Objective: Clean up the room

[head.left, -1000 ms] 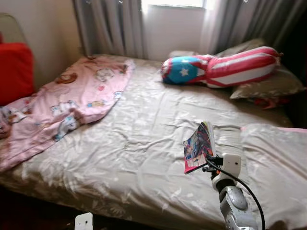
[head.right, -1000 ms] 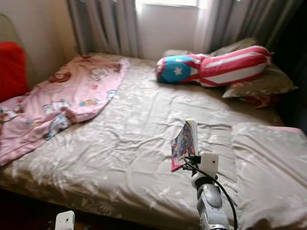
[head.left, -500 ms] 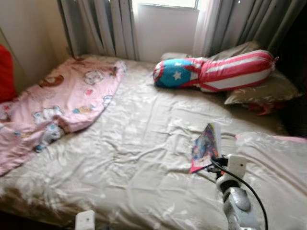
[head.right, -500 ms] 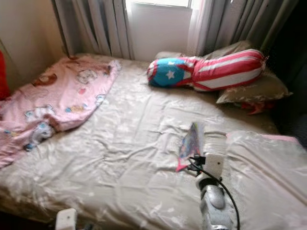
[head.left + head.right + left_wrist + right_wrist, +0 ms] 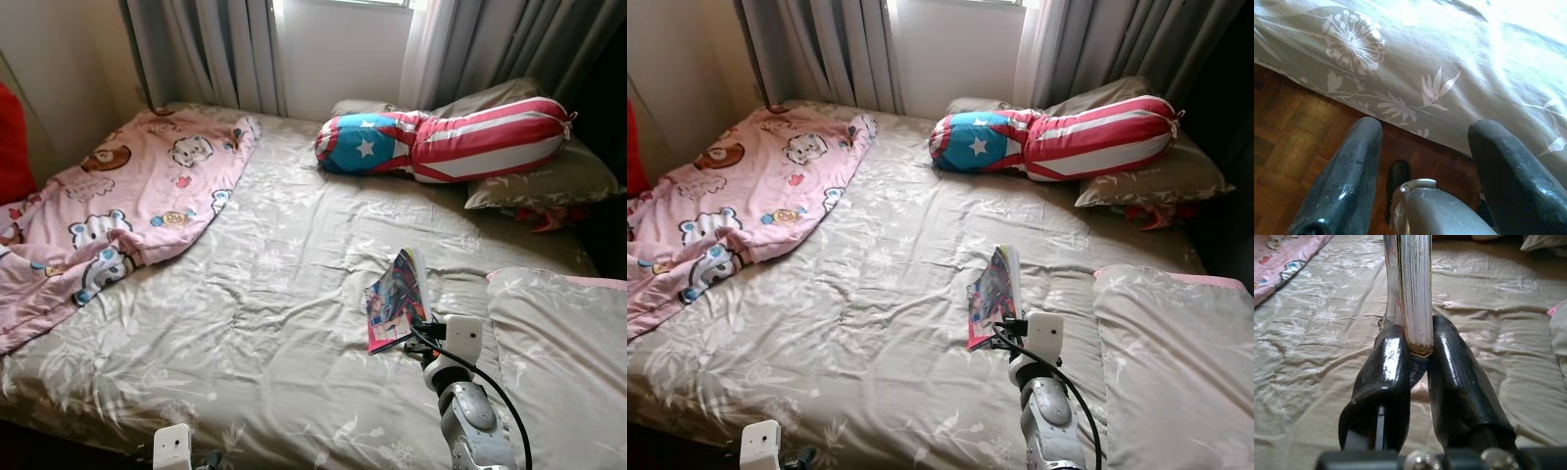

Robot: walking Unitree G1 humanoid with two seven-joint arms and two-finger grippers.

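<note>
My right gripper (image 5: 1418,340) is shut on the lower edge of a thin colourful book (image 5: 397,294), holding it upright over the right half of the bed (image 5: 274,294). From the right wrist camera, the book's page edges (image 5: 1413,284) rise from between the two black fingers (image 5: 1383,367). The left gripper (image 5: 1425,129) hangs open and holds nothing, low by the bed's near edge above the wooden floor (image 5: 1298,142). A pink cartoon blanket (image 5: 118,206) lies crumpled on the left side of the bed.
A star-and-stripes bolster (image 5: 441,137) rests on grey pillows (image 5: 549,176) at the head of the bed. Another grey pillow (image 5: 558,343) lies at the near right. A red cushion (image 5: 12,147) stands at the far left, with grey curtains (image 5: 206,49) behind the bed.
The head camera has shifted and the picture has sharpened. The book stays held in my right gripper above the sheet, and the things on the bed have not moved.
</note>
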